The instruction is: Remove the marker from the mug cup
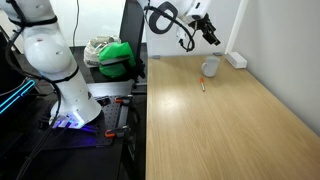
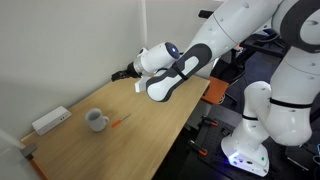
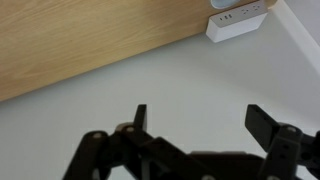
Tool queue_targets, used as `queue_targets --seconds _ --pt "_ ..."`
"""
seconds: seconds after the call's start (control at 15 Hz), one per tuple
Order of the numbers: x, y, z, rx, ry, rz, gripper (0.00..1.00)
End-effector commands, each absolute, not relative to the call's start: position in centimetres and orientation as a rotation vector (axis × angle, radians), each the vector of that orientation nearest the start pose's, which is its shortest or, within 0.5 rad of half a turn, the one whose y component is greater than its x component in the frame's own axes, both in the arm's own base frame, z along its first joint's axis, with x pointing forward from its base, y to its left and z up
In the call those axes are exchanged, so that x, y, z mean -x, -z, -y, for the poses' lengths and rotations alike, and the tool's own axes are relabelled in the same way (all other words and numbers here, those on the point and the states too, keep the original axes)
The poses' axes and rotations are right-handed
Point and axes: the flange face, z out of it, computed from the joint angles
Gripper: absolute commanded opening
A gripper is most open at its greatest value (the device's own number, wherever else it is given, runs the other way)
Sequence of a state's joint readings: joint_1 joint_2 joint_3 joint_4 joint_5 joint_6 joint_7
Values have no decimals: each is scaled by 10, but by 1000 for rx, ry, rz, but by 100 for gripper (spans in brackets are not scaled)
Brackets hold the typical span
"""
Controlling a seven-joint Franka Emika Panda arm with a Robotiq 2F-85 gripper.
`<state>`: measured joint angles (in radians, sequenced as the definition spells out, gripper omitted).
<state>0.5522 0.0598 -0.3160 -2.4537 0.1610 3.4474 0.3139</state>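
The grey-white mug [image 1: 210, 67] stands upright near the far end of the wooden table; it also shows in an exterior view [image 2: 96, 121]. The red-orange marker [image 1: 201, 86] lies flat on the table beside the mug, outside it, and shows in an exterior view [image 2: 119, 122] too. My gripper [image 1: 208, 32] hangs in the air above and behind the mug, well clear of it. It appears in an exterior view [image 2: 126, 73]. In the wrist view the gripper [image 3: 197, 118] is open and empty; the mug's edge shows at the top, and the marker is out of that view.
A white power strip [image 1: 236, 59] lies at the table's far end by the wall [image 2: 50, 121] and shows in the wrist view [image 3: 238, 20]. A green object [image 1: 117, 58] sits off the table. The wooden table [image 1: 220, 130] runs toward the camera.
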Motion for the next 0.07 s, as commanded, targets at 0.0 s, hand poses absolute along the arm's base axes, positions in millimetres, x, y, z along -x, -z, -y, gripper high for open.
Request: queue_targets --seconds 0.0 --pt "-520 -389 -107 2578 1259 -319 100"
